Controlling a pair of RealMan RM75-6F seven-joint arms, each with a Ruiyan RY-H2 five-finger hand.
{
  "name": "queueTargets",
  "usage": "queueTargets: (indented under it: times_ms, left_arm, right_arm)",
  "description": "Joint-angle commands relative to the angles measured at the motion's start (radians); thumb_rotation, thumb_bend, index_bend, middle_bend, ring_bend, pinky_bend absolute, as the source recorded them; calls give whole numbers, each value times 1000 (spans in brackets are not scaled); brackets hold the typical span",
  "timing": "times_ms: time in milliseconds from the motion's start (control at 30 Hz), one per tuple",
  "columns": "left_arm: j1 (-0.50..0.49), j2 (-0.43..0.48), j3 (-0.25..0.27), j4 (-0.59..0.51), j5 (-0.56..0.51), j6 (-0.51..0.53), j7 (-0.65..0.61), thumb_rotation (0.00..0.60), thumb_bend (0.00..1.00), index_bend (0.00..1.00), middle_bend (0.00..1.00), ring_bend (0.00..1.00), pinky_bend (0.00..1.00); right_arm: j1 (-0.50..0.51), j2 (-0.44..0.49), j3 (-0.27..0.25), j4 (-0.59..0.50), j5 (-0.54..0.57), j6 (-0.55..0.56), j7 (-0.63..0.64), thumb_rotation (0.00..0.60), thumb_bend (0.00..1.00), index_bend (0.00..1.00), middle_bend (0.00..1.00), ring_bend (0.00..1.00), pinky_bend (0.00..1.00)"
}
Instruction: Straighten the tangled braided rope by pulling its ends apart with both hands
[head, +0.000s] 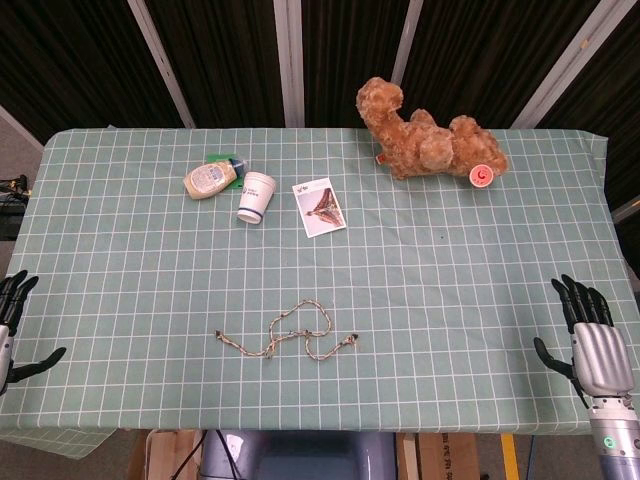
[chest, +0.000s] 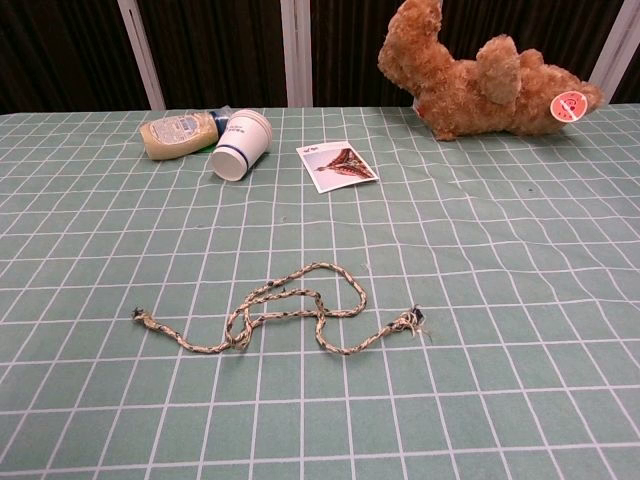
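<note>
The braided rope (head: 288, 332) lies in a loose tangle near the table's front edge, with a loop in its middle and frayed ends pointing left and right. The chest view shows the rope (chest: 290, 312) close up, its loop crossing over itself. My left hand (head: 14, 325) hovers at the table's left edge, fingers spread and holding nothing. At the right front edge my right hand (head: 590, 335) is likewise spread and holds nothing. Both hands are far from the rope. Neither hand appears in the chest view.
A brown plush camel (head: 428, 135) lies at the back right. A squeeze bottle (head: 210, 180) lies on its side beside a white paper cup (head: 255, 197) at the back left. A picture card (head: 319, 207) lies flat near the middle. The green checked tablecloth (head: 450, 280) covers the table.
</note>
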Motion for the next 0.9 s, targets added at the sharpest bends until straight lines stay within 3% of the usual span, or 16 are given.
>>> queueTargets:
  times_ms: [33, 400, 600, 900]
  left_arm:
    - [0, 0, 0, 0, 0, 0, 1, 600, 131, 63, 0, 0, 0]
    - [1, 2, 1, -1, 3, 3, -4, 600, 131, 62, 0, 0, 0]
    - [-2, -2, -2, 1, 0, 0, 2, 600, 131, 62, 0, 0, 0]
    - [-6, -10, -4, 2, 0, -3, 12, 600, 131, 62, 0, 0, 0]
  right_arm:
    - [0, 0, 0, 0, 0, 0, 0, 600, 355, 0, 0, 0, 0]
    - [2, 1, -3, -11, -12, 1, 5, 600, 355, 0, 0, 0, 0]
    - [45, 1, -28, -54, -103, -40, 69, 600, 355, 6, 0, 0, 0]
    - [132, -37, -44, -91, -185, -135, 84, 600, 355, 236, 67, 0, 0]
